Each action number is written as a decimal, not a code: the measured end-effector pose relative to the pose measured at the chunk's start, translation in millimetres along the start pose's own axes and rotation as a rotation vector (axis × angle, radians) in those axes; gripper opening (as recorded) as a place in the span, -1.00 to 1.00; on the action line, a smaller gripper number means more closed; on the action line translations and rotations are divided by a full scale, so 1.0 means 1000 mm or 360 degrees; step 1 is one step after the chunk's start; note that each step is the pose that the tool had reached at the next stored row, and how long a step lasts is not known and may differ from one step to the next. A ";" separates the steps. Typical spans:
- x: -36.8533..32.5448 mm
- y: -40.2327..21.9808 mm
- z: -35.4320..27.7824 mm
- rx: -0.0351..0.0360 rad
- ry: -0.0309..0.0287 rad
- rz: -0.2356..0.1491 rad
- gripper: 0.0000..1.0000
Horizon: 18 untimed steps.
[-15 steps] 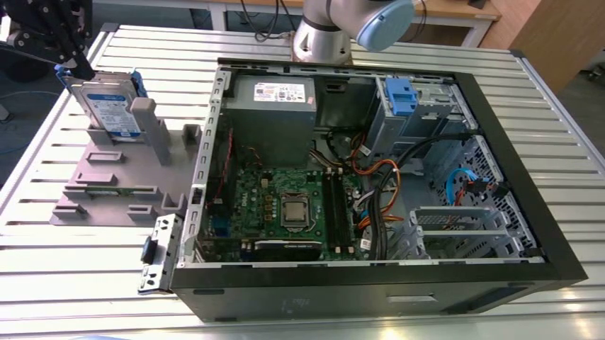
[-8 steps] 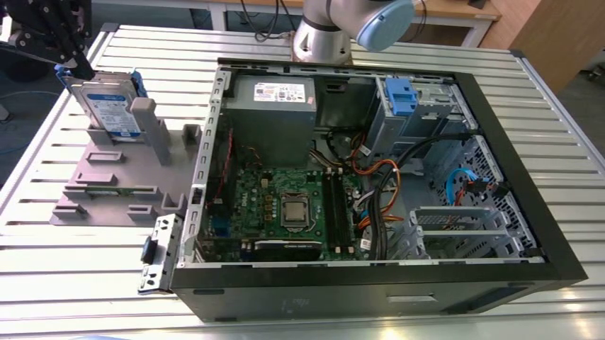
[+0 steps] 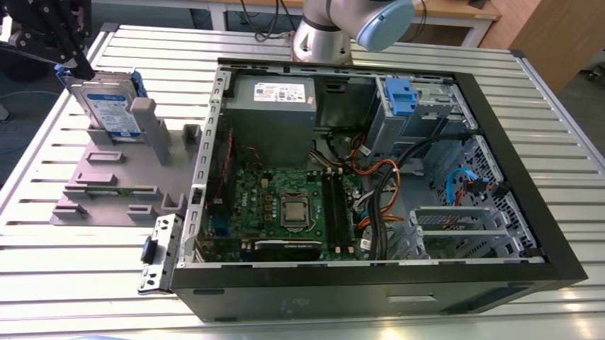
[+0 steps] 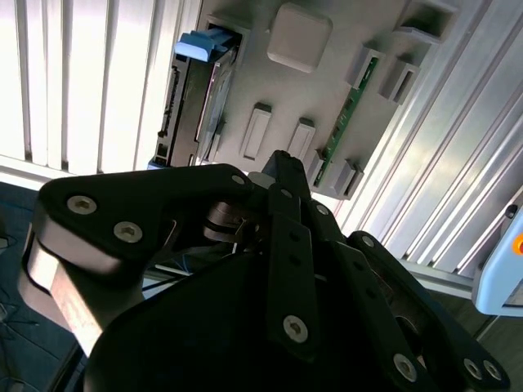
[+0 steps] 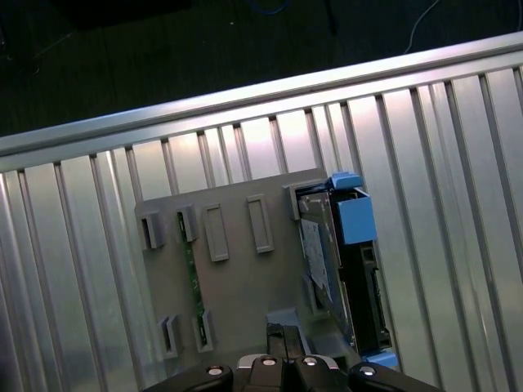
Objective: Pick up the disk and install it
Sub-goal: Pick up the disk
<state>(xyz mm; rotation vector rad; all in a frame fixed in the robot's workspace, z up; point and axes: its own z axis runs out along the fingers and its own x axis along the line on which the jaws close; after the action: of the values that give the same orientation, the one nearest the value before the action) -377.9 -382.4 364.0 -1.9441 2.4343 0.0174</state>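
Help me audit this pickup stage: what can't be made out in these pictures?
- Gripper: exterior view, cut off by the picture's top-left corner; contact with the disk unclear.
- Disk's lower edge: exterior view, hidden behind the grey stand's posts.
- Disk's label: second wrist view, disk seen edge-on.

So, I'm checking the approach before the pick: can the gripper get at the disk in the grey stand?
Probably yes. The disk stands upright in the grey stand, its top edge bare, and the gripper hangs just above it with nothing between.
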 end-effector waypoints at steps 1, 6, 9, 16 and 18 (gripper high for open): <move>0.0000 0.0000 0.0000 0.0000 -0.00001 -0.0001 -0.79; 0.0000 0.0000 0.0000 0.0000 0.00000 -0.0005 -0.79; 0.0000 0.0000 0.0000 0.0000 0.00000 -0.0007 -0.79; 0.0000 0.0000 0.0000 0.0000 0.00000 -0.0014 -0.79; 0.0000 0.0000 0.0000 0.0000 0.00000 -0.0016 -0.79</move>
<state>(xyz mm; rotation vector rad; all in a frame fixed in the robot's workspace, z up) -378.0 -382.4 364.0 -1.9568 2.4242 0.0176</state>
